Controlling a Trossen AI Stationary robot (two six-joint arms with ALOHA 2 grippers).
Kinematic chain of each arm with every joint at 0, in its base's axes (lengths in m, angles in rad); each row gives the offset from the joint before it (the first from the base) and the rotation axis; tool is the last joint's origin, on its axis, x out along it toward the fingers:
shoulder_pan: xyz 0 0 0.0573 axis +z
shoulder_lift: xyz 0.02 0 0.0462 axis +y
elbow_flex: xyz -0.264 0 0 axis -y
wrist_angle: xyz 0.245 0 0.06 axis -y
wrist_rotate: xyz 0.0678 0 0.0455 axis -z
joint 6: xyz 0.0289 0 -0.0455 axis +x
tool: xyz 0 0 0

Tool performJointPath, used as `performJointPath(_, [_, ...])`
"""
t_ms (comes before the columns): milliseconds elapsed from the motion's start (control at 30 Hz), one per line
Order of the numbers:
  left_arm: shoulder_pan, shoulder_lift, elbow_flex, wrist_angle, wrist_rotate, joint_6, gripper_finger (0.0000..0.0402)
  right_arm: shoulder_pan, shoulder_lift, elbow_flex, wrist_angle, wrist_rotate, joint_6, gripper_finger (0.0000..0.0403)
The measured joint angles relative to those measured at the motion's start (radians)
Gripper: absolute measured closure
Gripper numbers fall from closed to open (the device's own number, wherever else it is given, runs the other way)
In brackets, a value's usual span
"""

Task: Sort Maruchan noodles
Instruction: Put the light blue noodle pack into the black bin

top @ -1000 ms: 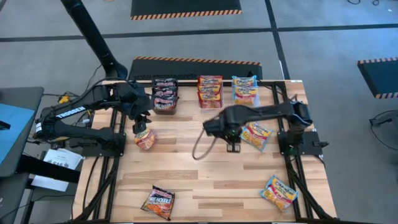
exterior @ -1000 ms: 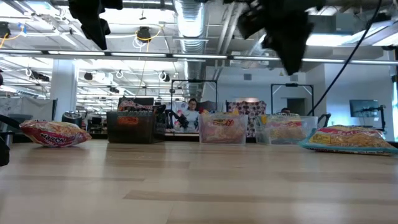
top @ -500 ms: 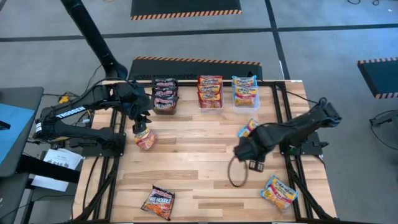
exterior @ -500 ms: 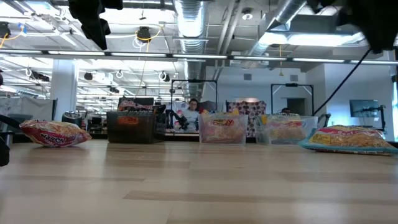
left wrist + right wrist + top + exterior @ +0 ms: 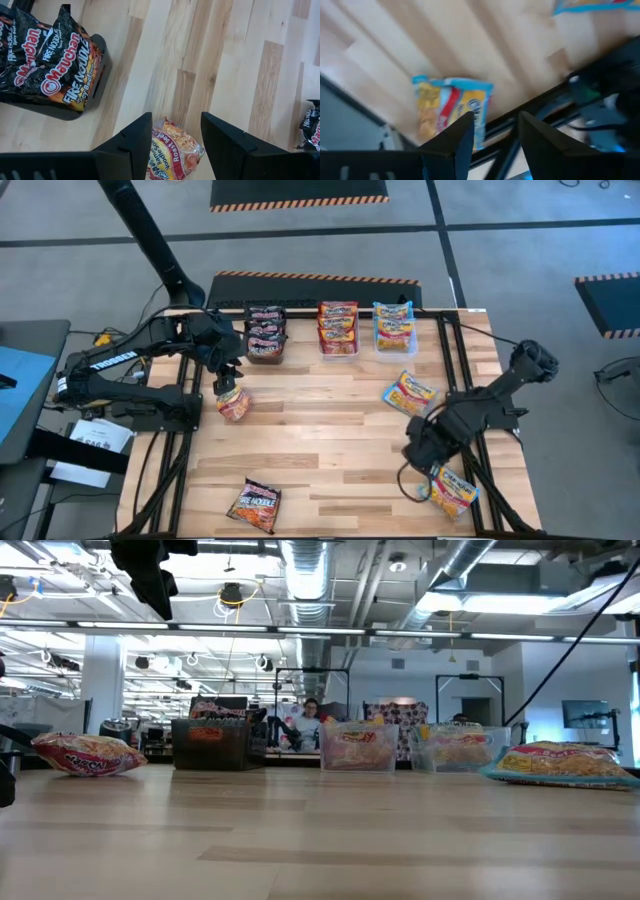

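My left gripper [image 5: 228, 377] [image 5: 176, 121] hovers open high above a red-orange noodle packet [image 5: 233, 404] [image 5: 175, 155] lying flat near the table's left edge; nothing is between the fingers. My right gripper [image 5: 420, 458] [image 5: 496, 121] is open over the near right corner, beside a blue-yellow packet [image 5: 450, 488] [image 5: 451, 107] lying flat there. A second blue-yellow packet [image 5: 410, 393] lies at mid-right. A dark packet [image 5: 254, 504] lies by the near edge. In the low view my left gripper [image 5: 150, 575] shows high above the table; the right one is out of that view.
Along the far edge stand a black bin [image 5: 265, 332] [image 5: 97, 75] with dark packets, a clear bin [image 5: 338, 327] with red-orange ones and a clear bin [image 5: 394, 325] with blue-yellow ones. Bare wood lies in the table's middle. The metal frame rail [image 5: 555, 95] runs beside the right edge.
My right arm has swung from the table's middle, beside the mid-right blue-yellow packet, toward the near right corner and now stands by the packet there. It has left the low view. The packets lie where they lay.
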Motion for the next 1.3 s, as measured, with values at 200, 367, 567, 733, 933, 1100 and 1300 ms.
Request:
performJointPath(200, [0.0, 0.0, 0.0, 0.0, 0.0, 0.0, 0.0246, 0.105, -0.001, 0.0, 0.13, -0.01, 0.164, 0.0199])
performJointPath(367, [0.0, 0.0, 0.0, 0.0, 0.0, 0.0, 0.0246, 0.195, -0.001, -0.034, 0.19, -0.006, 0.344, 0.0194])
performJointPath(567, [0.0, 0.0, 0.0, 0.0, 0.0, 0.0, 0.0246, 0.295, -0.001, -0.125, 0.365, -0.006, 0.506, 0.0194])
performJointPath(733, [0.0, 0.0, 0.0, 0.0, 0.0, 0.0, 0.0246, 0.351, -0.001, -0.186, 0.451, -0.006, 0.622, 0.0194])
performJointPath(933, [0.0, 0.0, 0.0, 0.0, 0.0, 0.0, 0.0246, 0.389, 0.0, -0.238, 0.497, -0.006, 0.715, 0.0194])
performJointPath(1100, [0.0, 0.0, 0.0, 0.001, 0.0, -0.001, 0.0246, 0.391, 0.0, -0.295, 0.602, -0.006, 0.725, 0.0194])
performJointPath(1300, [0.0, 0.0, 0.0, 0.001, 0.0, -0.002, 0.0246, 0.389, 0.0, -0.332, 0.648, -0.006, 0.714, 0.0194])
